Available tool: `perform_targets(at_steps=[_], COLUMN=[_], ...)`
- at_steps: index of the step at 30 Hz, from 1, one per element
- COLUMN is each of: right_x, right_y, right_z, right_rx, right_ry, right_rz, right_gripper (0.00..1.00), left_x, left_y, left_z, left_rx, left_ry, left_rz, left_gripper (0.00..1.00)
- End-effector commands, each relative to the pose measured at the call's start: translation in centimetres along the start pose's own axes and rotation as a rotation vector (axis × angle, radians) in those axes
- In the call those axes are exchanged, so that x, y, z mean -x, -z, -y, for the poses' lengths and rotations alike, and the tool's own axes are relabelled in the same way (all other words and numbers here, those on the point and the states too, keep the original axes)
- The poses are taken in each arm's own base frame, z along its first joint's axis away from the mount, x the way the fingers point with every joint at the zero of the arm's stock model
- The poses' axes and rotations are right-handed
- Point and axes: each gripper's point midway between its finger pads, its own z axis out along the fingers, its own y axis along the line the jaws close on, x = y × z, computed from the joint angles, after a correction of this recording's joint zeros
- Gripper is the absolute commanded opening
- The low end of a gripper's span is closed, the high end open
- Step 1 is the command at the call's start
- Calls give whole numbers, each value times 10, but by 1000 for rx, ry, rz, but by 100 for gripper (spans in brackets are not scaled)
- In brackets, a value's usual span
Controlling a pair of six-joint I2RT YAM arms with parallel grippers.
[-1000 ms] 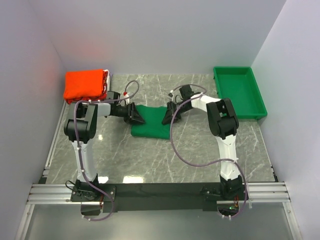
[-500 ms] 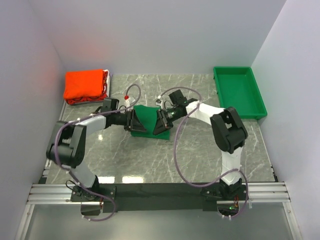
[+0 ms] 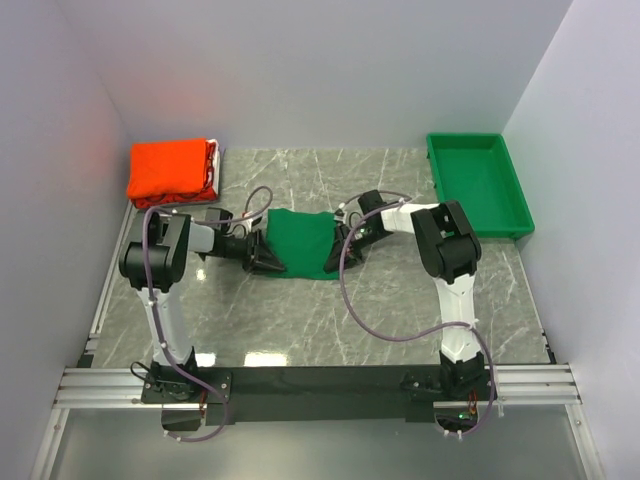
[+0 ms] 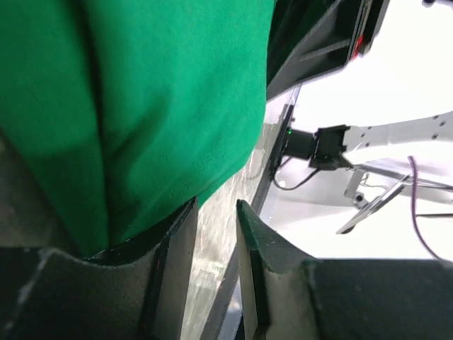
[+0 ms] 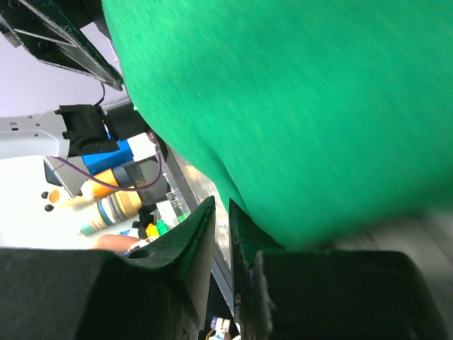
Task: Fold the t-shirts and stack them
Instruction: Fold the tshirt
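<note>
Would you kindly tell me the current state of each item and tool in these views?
green t-shirt, folded, lying between the left tool and the right tool.
orange-red t-shirts, folded and stacked in the far left corner.
green tray, upright, nothing inside.
left tool, jaws part open, no cloth between them.
right tool, jaws nearly shut, green cloth between them.

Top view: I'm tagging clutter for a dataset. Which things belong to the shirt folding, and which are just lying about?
Job: green t-shirt, folded orange-red t-shirts, left tool, right tool.
Lying about: green tray at the far right.
</note>
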Motion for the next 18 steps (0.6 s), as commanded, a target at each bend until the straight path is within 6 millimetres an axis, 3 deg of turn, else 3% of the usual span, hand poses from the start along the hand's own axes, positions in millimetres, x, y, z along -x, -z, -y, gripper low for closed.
perform_targets(at_steps=[1,5,6,8,9,11,12,14,15,16,17,18], right_x=[-3,0,6,13,20,29,35,35,39,35,34,33], right_y=[19,36,44,55,65,81,87,89,92,79,79,77], right_z=[42,30,16,3,-17,-42,-53,-87,-88,-103,-120,-115], right_rx=[-190,-227,-231,-255,-263,-323,-358,-417,-512,-544,-578,-657], right_ry=[-16,71,118,186,256,393,454,653,714,848,936,982], right_rz=[29,61,90,125,169,236,263,289,311,296,325,330], right_gripper=[22,20,20,20,21,23,24,32,36,41,44,48], left_x=[-6,-24,-19,-5,5,25,33,49,57,66,72,79], left_y=[9,27,37,53,69,92,109,133,155,170,182,208], left_z=[-20,9,27,42,65,83,107,135,147,165,174,189], left_rx=[108,110,114,193,222,331,377,470,575,621,659,727], left_ry=[-80,-168,-269,-390,-492,-601,-748,-878,-948,-993,-1007,-972], left_rz=[24,1,33,90,159,270,337,438,514,581,639,761], left_gripper=[37,40,41,42,44,48,50,56,58,60,71,79])
